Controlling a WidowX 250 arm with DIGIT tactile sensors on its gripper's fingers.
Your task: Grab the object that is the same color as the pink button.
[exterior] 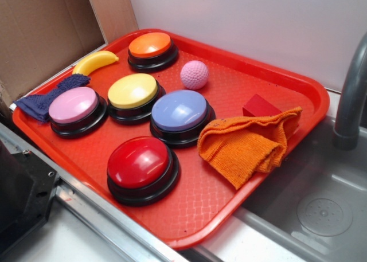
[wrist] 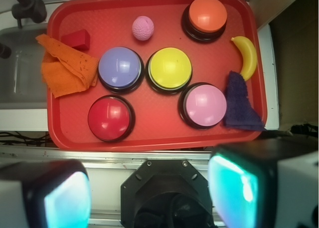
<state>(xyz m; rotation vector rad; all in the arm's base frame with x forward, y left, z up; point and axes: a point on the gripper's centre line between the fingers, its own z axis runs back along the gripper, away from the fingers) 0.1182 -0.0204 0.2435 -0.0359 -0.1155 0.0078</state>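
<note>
My claw (wrist: 149,193) hangs high above the near edge of the red tray (wrist: 149,138), looking straight down; it holds nothing, and its two fingers (wrist: 234,188) stand wide apart at the bottom of the wrist view, with the whole tray seen between and beyond them. In the exterior view my arm does not show.

On the tray I count five dome buttons: one pink button (wrist: 205,105), one yellow button (wrist: 170,68), one lavender-blue button (wrist: 120,68), one red button (wrist: 110,117) and one orange button (wrist: 208,14). The pink button sits near the tray's corner, just beside the yellow one.

There is one small pink dimpled ball (wrist: 143,28), resting free on the tray floor between the orange button and a red block (wrist: 77,39), apart from both and well away from my claw. In the exterior view the ball (exterior: 194,74) lies beyond the lavender-blue button.

I also count one red block, one orange cloth (wrist: 65,71) rumpled against that block, one dark blue cloth (wrist: 240,102) touching the pink button's base, and one yellow toy banana (wrist: 247,56) next to the blue cloth. A sink (exterior: 321,199) lies beside the tray.
</note>
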